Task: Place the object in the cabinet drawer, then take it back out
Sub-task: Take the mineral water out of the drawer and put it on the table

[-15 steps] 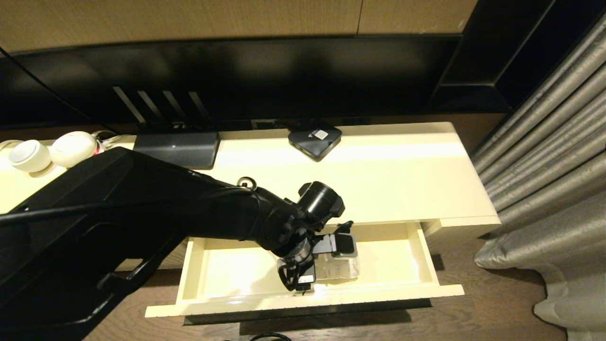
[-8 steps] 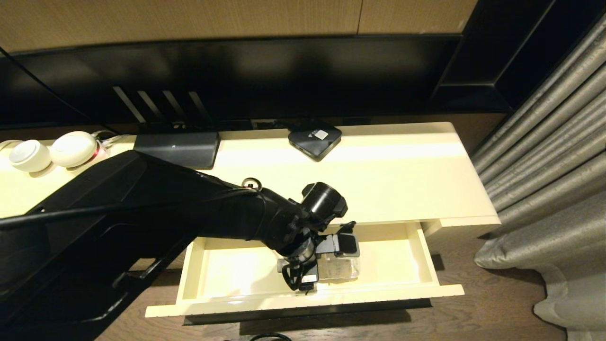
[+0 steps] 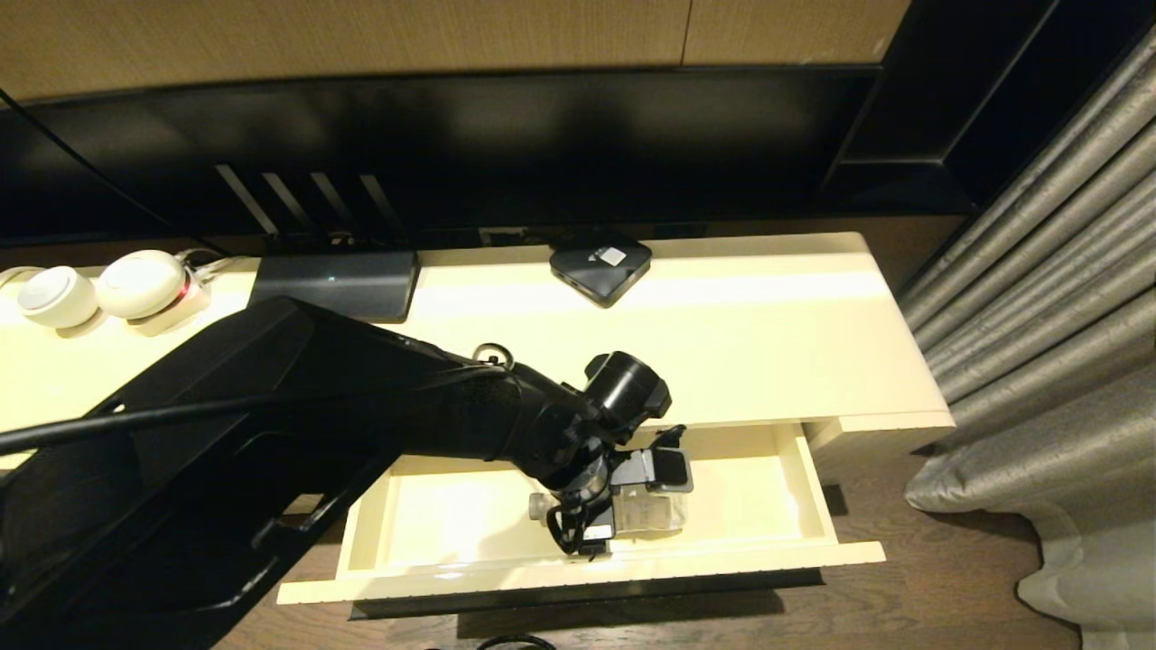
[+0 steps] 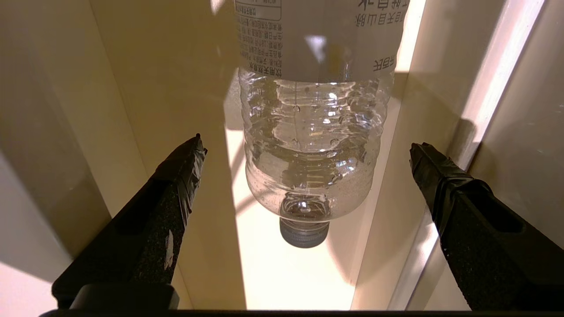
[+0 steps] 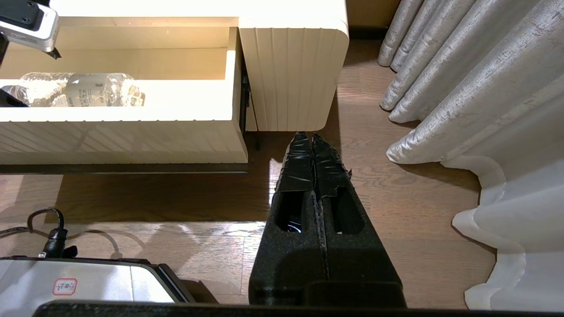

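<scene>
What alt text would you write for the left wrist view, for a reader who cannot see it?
A clear plastic water bottle lies on its side in the open cream drawer, cap toward the camera. The left claw is open, one black finger on each side of the bottle, neither touching it.

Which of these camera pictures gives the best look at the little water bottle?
The left wrist view: the bottle fills it, cap and label print clear. In the head view the left gripper partly hides it. The right wrist view shows it lying in the drawer, seen from the side.
</scene>
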